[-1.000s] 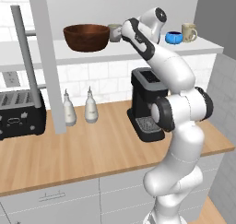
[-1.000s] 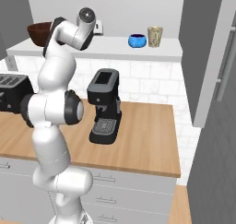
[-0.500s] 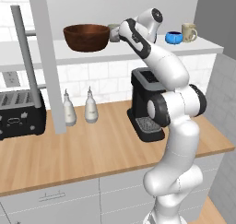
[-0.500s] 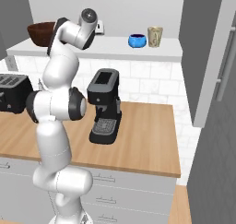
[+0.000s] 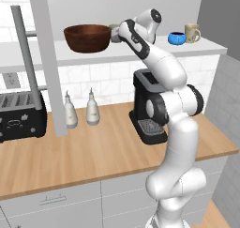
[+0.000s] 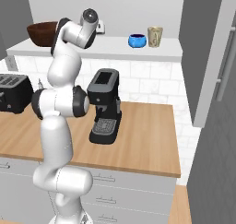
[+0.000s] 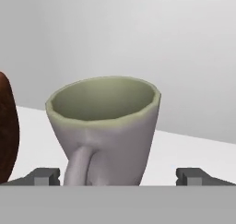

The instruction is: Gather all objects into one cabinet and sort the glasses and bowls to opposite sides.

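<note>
The claw (image 7: 118, 174) stands released, its two tips wide apart with the grey mug (image 7: 105, 131) straight ahead between them, upright, handle turned toward the camera (no contact visible). The brown bowl (image 5: 87, 37) sits just beside the mug on the white shelf (image 5: 140, 56). Farther along that shelf are the blue bowl (image 5: 176, 37) and cream mug (image 5: 191, 33), near each other. Below is the wooden counter (image 5: 93, 152).
</note>
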